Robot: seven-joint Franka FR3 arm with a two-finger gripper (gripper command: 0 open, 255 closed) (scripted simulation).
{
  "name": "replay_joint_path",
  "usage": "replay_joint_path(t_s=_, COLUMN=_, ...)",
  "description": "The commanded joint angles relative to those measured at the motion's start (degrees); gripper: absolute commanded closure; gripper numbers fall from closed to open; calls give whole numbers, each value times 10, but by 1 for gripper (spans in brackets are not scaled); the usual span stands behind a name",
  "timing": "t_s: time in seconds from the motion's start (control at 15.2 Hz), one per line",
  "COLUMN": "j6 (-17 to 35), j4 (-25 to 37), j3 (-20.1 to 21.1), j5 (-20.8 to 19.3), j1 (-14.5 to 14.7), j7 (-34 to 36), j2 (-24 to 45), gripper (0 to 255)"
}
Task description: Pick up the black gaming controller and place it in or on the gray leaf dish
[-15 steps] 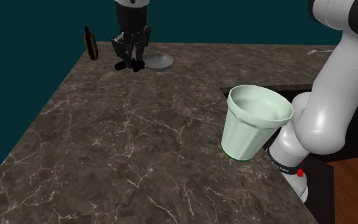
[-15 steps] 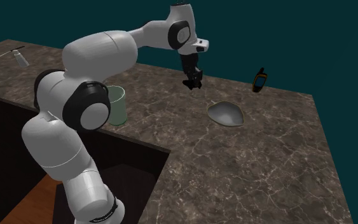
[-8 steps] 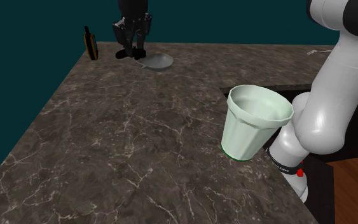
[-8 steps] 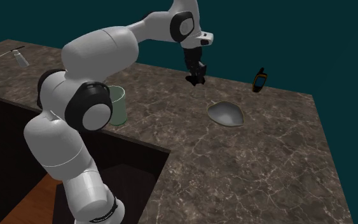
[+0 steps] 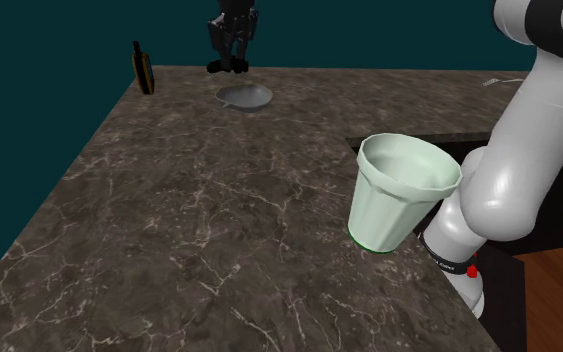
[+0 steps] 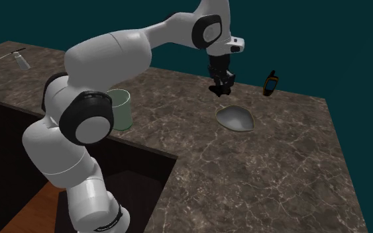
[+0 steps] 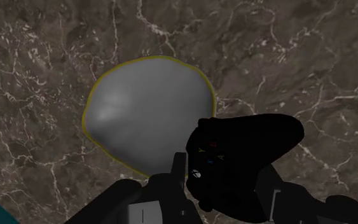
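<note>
My gripper point(image 5: 230, 58) hangs in the air at the far end of the dark marble counter, shut on the black gaming controller point(image 7: 247, 159). In the wrist view the controller sits clasped between the fingers point(image 7: 176, 173), its coloured buttons facing the camera. The grey leaf dish point(image 5: 245, 96) lies flat on the counter just below and slightly to one side of the gripper. The wrist view shows this dish point(image 7: 145, 111) with a thin yellow rim, partly covered by the controller. In the second exterior view the gripper point(image 6: 219, 89) hovers a little above and behind the dish point(image 6: 235, 119).
A pale green cup point(image 5: 401, 190) stands near the counter's cut-out by the arm's base. A small black and orange handheld device point(image 5: 143, 68) stands upright at the far corner. A utensil point(image 6: 9, 58) lies at the second exterior view's far left. The counter edge drops off beyond the dish.
The gripper, still holding the controller, has risen and moved toward the shoulder view's right, from beside the dish to above its far side.
</note>
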Motion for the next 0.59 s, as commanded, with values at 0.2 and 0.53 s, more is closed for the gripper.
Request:
replay_joint_path(t_s=0.2, j6=-7, j4=35, j3=-32, j5=10, j1=-36, j7=-71, j2=19, gripper=255)
replay_joint_path(t_s=0.53, j6=17, j4=12, j3=-40, j5=13, j1=-46, j7=-86, j2=18, gripper=255)
